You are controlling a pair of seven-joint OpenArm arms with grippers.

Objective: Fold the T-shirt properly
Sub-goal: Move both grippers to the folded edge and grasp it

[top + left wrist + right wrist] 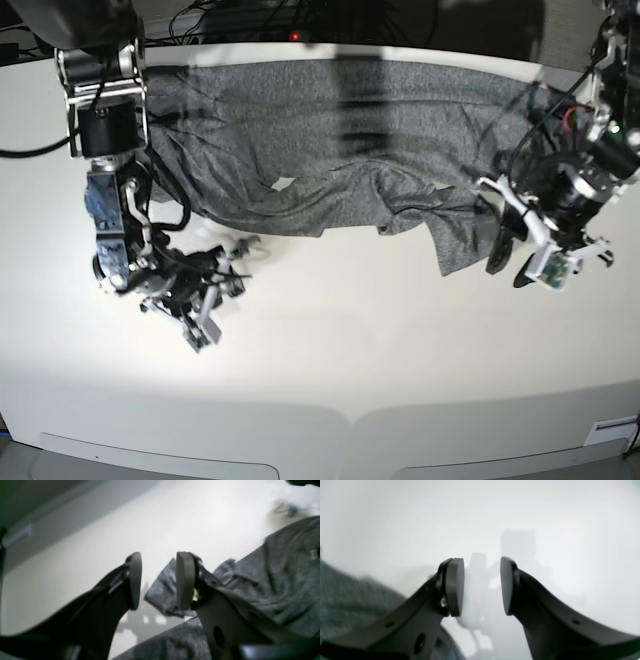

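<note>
The heather-grey T-shirt [380, 130] lies stretched across the far half of the white table [340, 350], with one sleeve hanging down toward the right [458, 242]. My left gripper [510, 265] hovers open just right of that sleeve end. In the left wrist view the gripper [160, 580] holds nothing, and the sleeve cuff [162, 592] lies on the table under and behind its fingertips [185, 580], the shirt body [287, 580] to the right. My right gripper [205, 315] stands open over bare table below the shirt's left end. In its own view the gripper [482, 587] is empty, with shirt fabric [342, 597] at the left.
Dark cables and equipment [250, 20] run along the table's far edge. A black cable [20, 152] leads off at the left. The table's curved front edge [350, 415] is near the camera.
</note>
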